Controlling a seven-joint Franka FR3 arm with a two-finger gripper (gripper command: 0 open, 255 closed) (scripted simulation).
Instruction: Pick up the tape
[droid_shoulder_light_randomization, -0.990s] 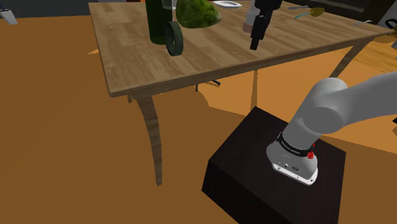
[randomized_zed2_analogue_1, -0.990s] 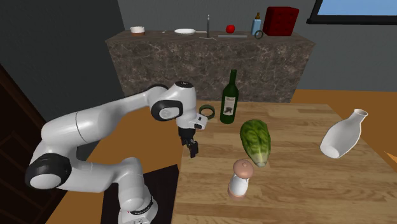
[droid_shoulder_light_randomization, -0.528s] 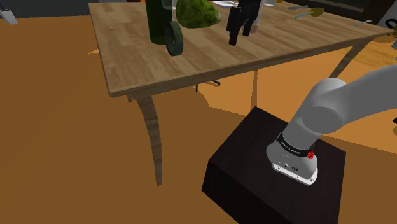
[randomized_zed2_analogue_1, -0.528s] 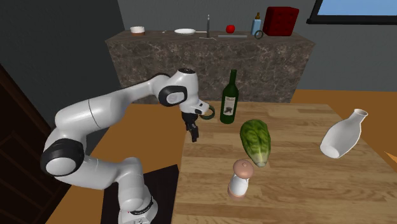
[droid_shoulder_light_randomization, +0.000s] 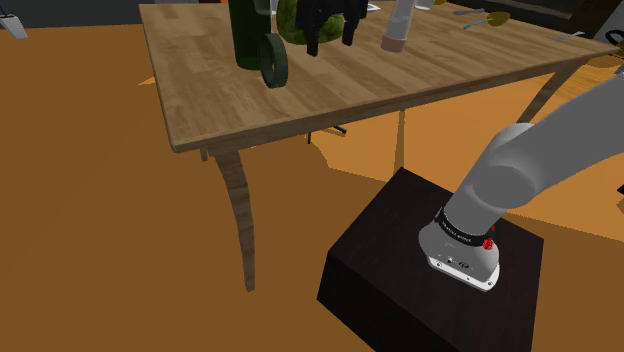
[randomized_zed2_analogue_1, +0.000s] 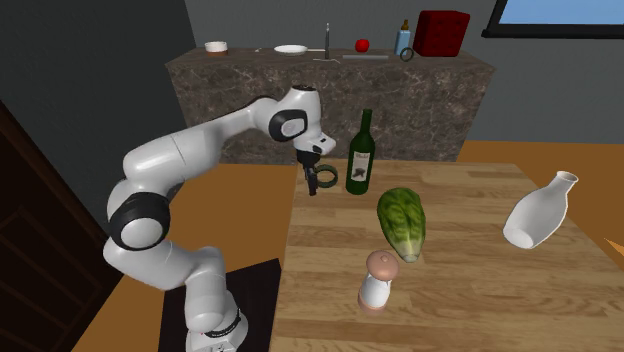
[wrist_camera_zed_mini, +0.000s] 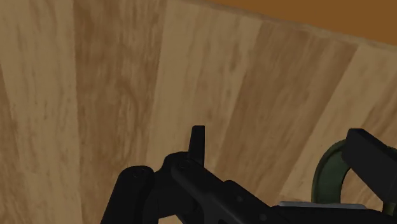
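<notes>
Wooden planks with streaky grain form the table (droid_shoulder_light_randomization: 350, 80), which stands on curved legs over an orange-brown floor. In the shoulder view, a broad stretch of bare board lies open between the tape and the near edge. Dark green and ring-shaped, the tape (droid_shoulder_light_randomization: 278, 62) stands on its rim just beside the base of a tall dark green bottle (droid_shoulder_light_randomization: 243, 35), close to the table's edge on the second exterior view's left, with a knobbly green lettuce (randomized_zed2_analogue_1: 402, 222) and a small shaker (randomized_zed2_analogue_1: 377, 282) farther along. Beside the tape hangs the black gripper (randomized_zed2_analogue_1: 313, 182), its fingers (wrist_camera_zed_mini: 198, 145) spread apart, and the ring's curve shows between them, close to one finger and not clasped.
</notes>
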